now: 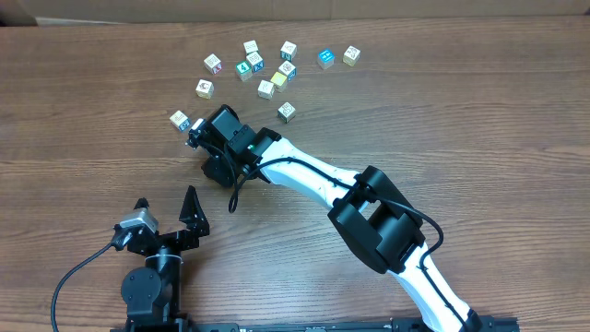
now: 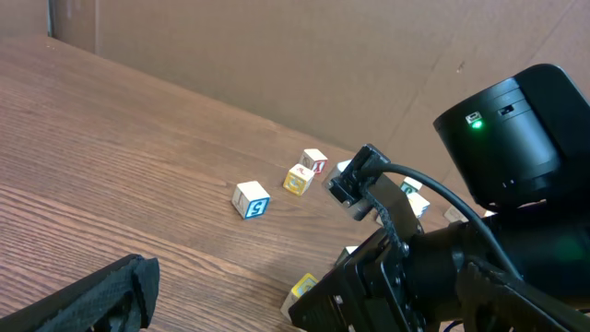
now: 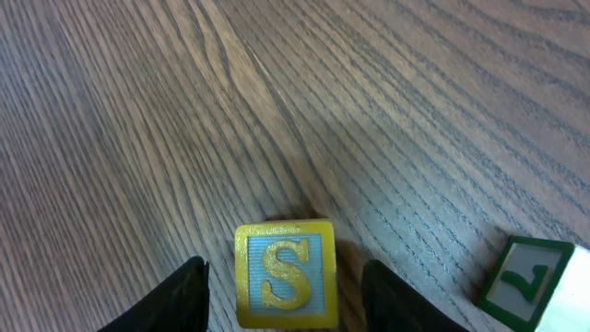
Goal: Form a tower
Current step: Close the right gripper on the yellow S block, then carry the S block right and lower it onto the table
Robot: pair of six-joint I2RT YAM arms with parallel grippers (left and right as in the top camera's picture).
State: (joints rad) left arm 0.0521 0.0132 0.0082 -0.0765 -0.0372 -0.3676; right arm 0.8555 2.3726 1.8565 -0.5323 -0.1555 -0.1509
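My right gripper (image 3: 288,293) stands half-spread astride the S cube (image 3: 284,267), gaps either side, nothing gripped, so I'd centre, sink low and close squarely on flat faces before lifting for the tower, seemingly not yet begun, with only loose blocks far across the table (image 1: 461,101).

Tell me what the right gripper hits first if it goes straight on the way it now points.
The yellow S block. It lies on the table just ahead of the right gripper, in line with the gap between its open fingers. How far ahead is hard to judge.
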